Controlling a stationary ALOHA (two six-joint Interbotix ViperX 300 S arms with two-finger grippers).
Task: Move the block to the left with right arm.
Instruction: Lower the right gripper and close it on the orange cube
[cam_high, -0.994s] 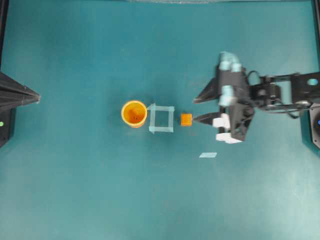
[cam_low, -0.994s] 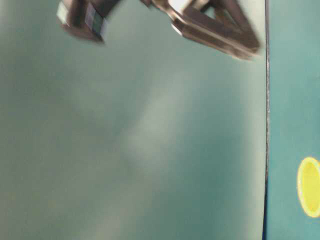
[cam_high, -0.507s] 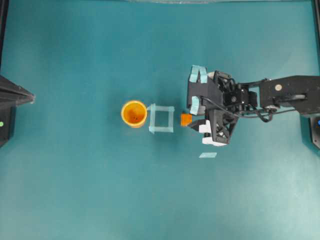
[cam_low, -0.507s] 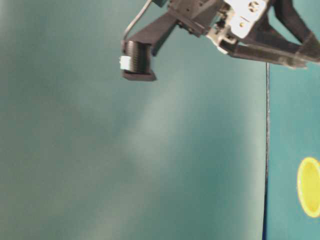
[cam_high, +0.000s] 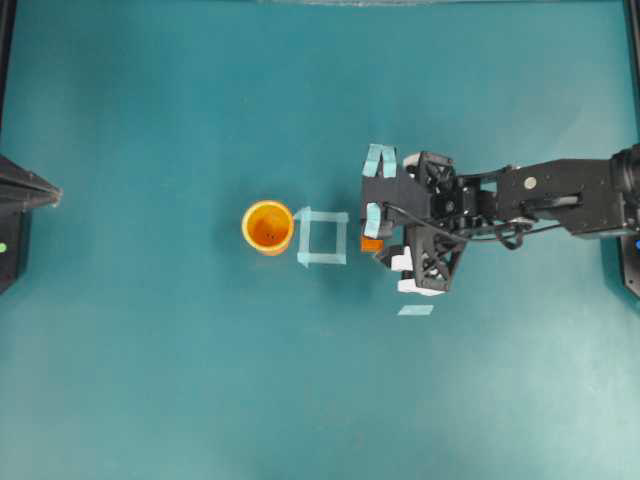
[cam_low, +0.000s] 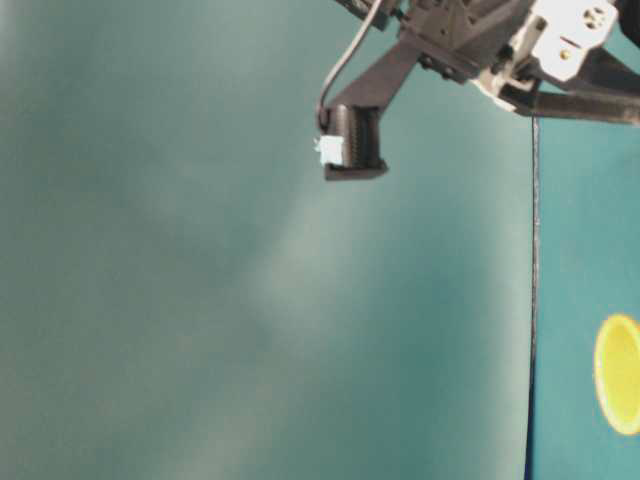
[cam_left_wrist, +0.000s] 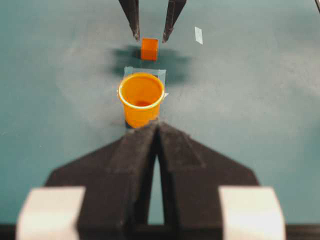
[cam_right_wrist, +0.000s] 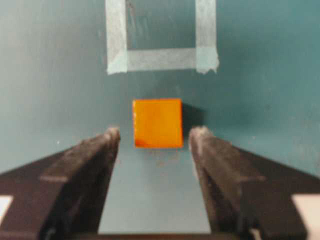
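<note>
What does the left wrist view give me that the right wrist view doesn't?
Left wrist view alone: the cup standing between the left gripper, fingers together, and the block; a loose tape scrap off to one side.

Right wrist view alone: close detail of the gap between each finger of the right gripper and the block; neither touches it.

Both: the block on the table, the right gripper open astride it, and the tape square beside the block.
</note>
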